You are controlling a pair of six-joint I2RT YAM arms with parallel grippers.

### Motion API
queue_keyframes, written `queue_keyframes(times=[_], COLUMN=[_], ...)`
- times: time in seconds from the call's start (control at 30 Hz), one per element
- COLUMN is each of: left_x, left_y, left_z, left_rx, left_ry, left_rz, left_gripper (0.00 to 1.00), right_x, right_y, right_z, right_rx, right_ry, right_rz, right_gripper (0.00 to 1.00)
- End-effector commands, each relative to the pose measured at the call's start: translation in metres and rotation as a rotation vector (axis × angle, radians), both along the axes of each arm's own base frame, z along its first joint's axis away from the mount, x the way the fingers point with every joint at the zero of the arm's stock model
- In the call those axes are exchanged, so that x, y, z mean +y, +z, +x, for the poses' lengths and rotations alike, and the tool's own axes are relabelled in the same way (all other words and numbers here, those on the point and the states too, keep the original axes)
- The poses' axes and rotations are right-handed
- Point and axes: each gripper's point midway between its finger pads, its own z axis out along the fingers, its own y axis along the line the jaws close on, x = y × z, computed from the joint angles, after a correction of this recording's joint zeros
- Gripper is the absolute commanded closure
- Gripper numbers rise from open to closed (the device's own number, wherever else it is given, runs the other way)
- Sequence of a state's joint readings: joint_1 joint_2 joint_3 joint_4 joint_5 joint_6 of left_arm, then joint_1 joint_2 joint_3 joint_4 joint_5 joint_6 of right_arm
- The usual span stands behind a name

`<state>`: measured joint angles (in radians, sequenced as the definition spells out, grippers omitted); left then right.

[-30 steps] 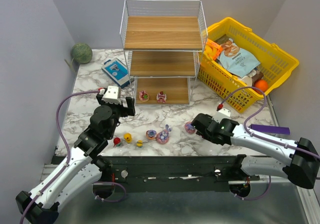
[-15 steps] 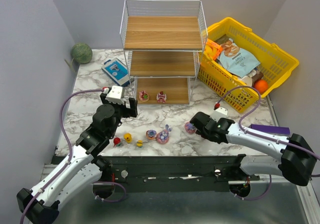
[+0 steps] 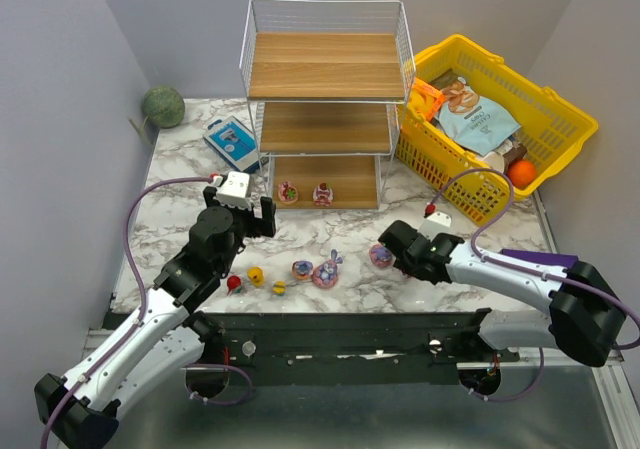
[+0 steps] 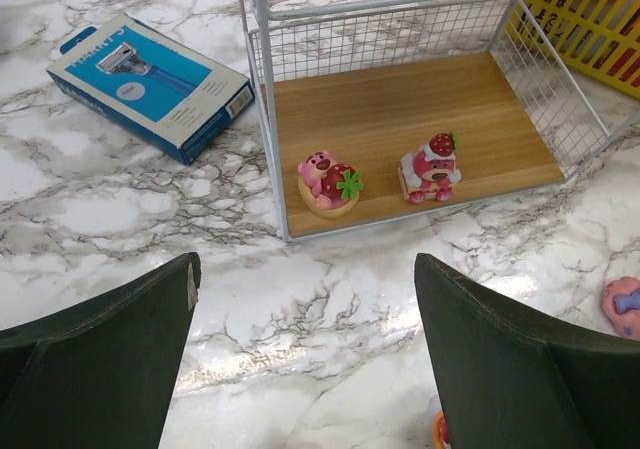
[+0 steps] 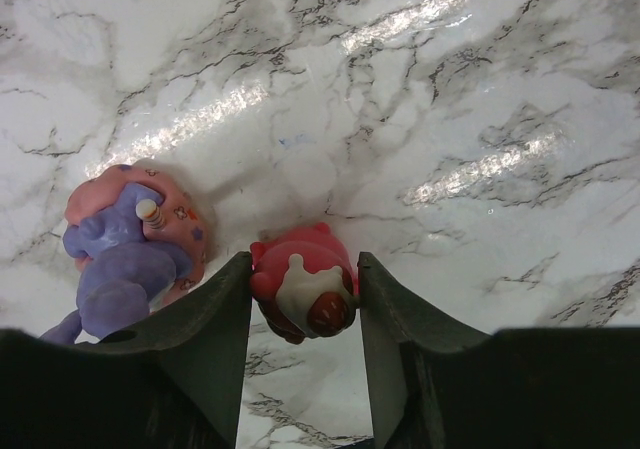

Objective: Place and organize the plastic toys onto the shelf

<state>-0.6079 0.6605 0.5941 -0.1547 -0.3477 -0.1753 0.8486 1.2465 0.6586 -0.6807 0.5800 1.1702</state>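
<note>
My right gripper [image 3: 386, 255] is low over the marble table, its fingers pressed on both sides of a pink-red cake-like toy [image 5: 300, 284] that still rests on the table [image 3: 379, 257]. A pink-purple donut toy [image 5: 130, 244] lies just left of it. More toys lie in a row near the front edge: a red-haired one [image 3: 233, 284], a yellow one [image 3: 256, 275], a pink one [image 3: 302, 269]. Two pink toys [image 4: 330, 181] [image 4: 430, 169] stand on the lowest board of the shelf [image 3: 325, 64]. My left gripper [image 4: 305, 359] hovers open in front of the shelf, holding nothing.
A blue-white box [image 3: 232, 144] lies left of the shelf. A yellow basket [image 3: 560, 109] of snack packets stands to the shelf's right. A green ball [image 3: 162, 106] sits in the far left corner. Walls close in on both sides.
The right gripper's fingers have narrowed onto the pink-red toy. The left arm has crept slightly toward the shelf, staying open.
</note>
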Motion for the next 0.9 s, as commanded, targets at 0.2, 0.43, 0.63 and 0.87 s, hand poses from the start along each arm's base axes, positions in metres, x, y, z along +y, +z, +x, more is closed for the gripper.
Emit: queue_keyframes(times=[0.2,0.43,0.63,0.87], left_x=[0.002,0.005,0.006,0.007], left_y=[0.012,0.012,0.013,0.014], left_z=[0.002,0.003,0.004,0.005], left_rx=[-0.026,-0.022,-0.026,-0.032], left_ry=[0.009,0.028,0.038,0.042], left_rz=[-0.010,-0.009,-0.014,-0.018], left_gripper=[0.04,0.04,0.04,0.04], right_x=[-0.019,-0.034,-0.024,0.017], right_y=[0.012,0.044,0.109,0.169], right_z=[0.001,0.009,0.034,0.072], right_rx=[-0.039,-0.078,-0.209,-0.352], right_ry=[-0.046,-0.077,-0.050,0.141], right_rz=[-0.047,-0.122,-0.096,-0.056], right_gripper=[0.72,0.75,0.77,0.80])
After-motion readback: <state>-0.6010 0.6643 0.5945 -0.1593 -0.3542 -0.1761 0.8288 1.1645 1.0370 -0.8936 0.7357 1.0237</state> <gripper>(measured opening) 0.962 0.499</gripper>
